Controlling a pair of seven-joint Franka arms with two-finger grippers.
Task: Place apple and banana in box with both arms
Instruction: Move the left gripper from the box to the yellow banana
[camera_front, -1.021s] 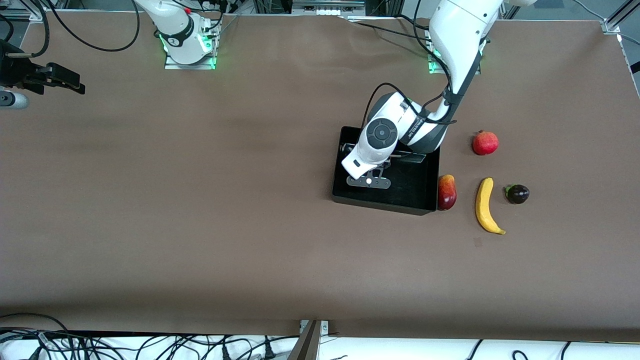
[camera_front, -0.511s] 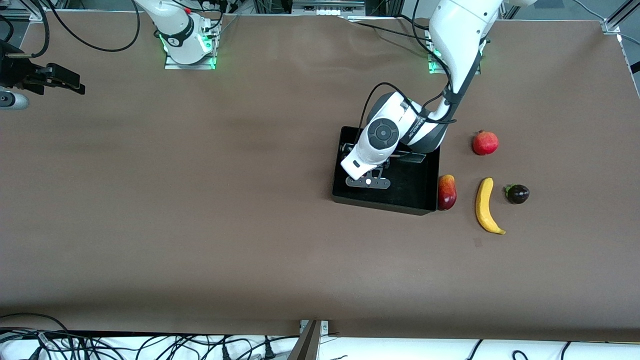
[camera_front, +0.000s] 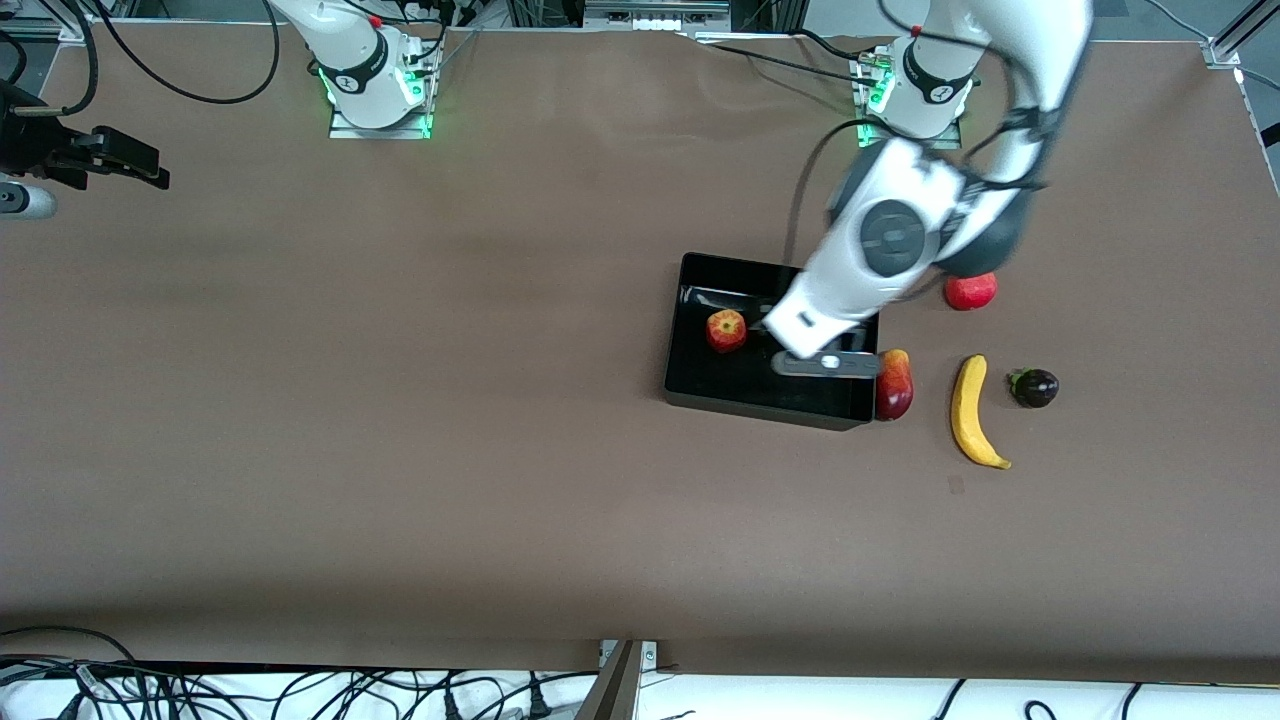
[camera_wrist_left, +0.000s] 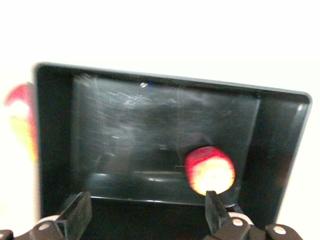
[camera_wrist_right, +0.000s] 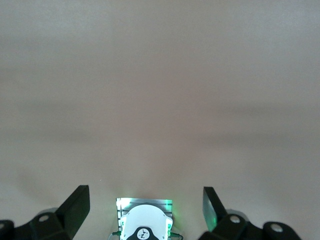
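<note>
- The apple (camera_front: 726, 331) already sits in the black box (camera_front: 690, 385), toward the right arm's end of it; by my reading, half the job is done.
- The banana (camera_front: 973, 412) lies on the tabletop (camera_front: 400, 450), well outside the box, between a mango (camera_front: 894, 384) touching the box wall and a dark purple fruit (camera_front: 1035, 387).
- Left claw (camera_wrist_left: 145, 220) hangs over the inside of the box, fingers spread wide and empty.
- Right claw (camera_wrist_right: 145, 212) waits at the tabletop's far end, fingers spread, holding nothing.
- Open tabletop nearer the front camera gives room; the mango and the uniformly red fruit (camera_front: 971, 291) crowd the path to the banana.
</note>
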